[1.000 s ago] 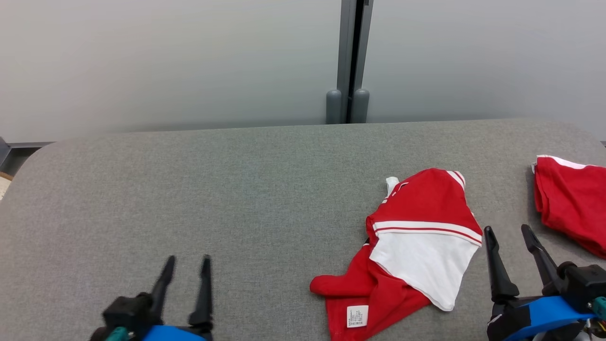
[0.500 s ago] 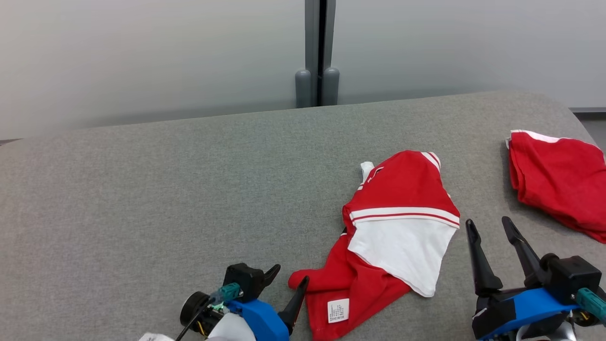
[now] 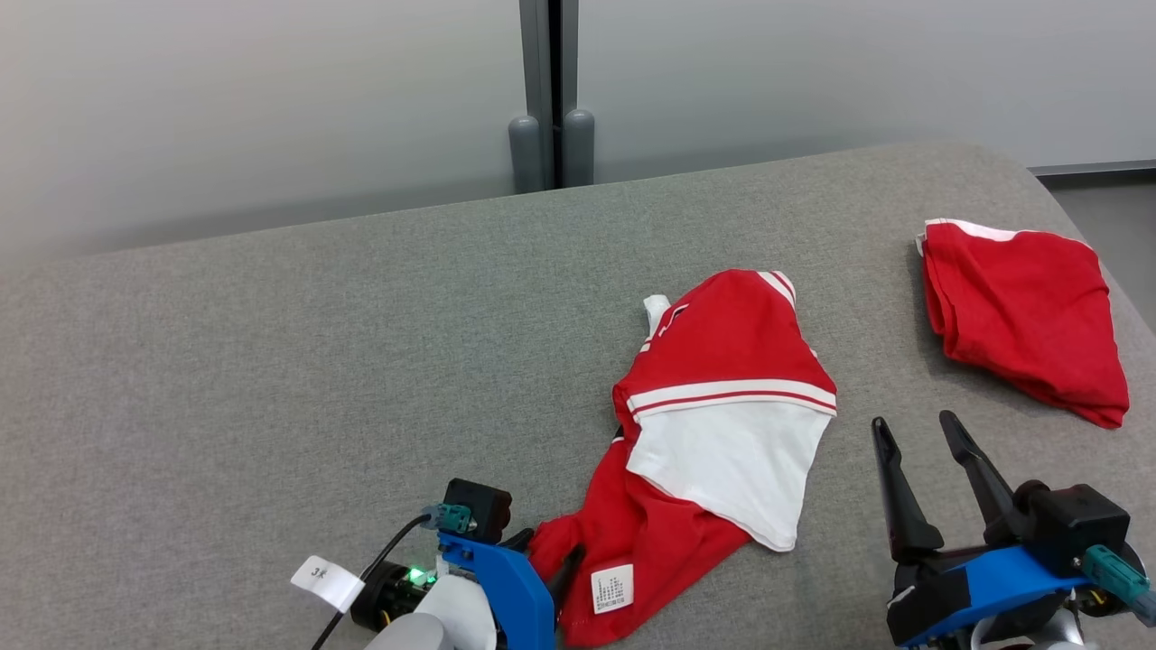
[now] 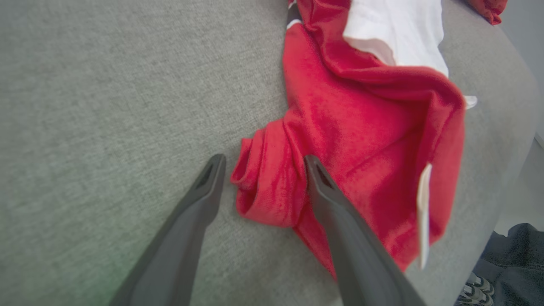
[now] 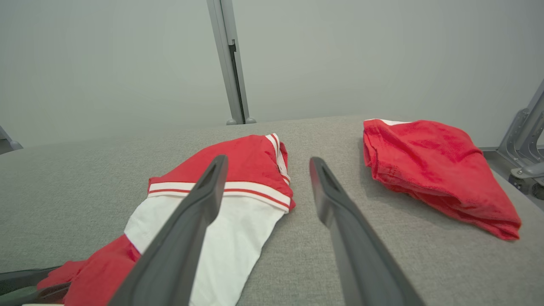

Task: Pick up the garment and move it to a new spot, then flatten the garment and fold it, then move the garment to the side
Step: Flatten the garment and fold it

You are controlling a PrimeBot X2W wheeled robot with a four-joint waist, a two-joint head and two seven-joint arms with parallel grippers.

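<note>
Garment [image 3: 722, 424], a light, limp red-and-white cloth, lies crumpled on the bench [image 3: 271, 361] just left of the open, empty right pincer [image 3: 912, 421], its bunched red corner straddled by the open left pincer [image 4: 263, 161], likely the best place to pinch.

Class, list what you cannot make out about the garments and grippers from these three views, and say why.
- Care label print: too small in head view, edge-on in left wrist view.
- Second red garment: type hidden by its own folds.
- Left gripper touching garment or not: head view's angle hides any small gap between fingers and cloth.
</note>
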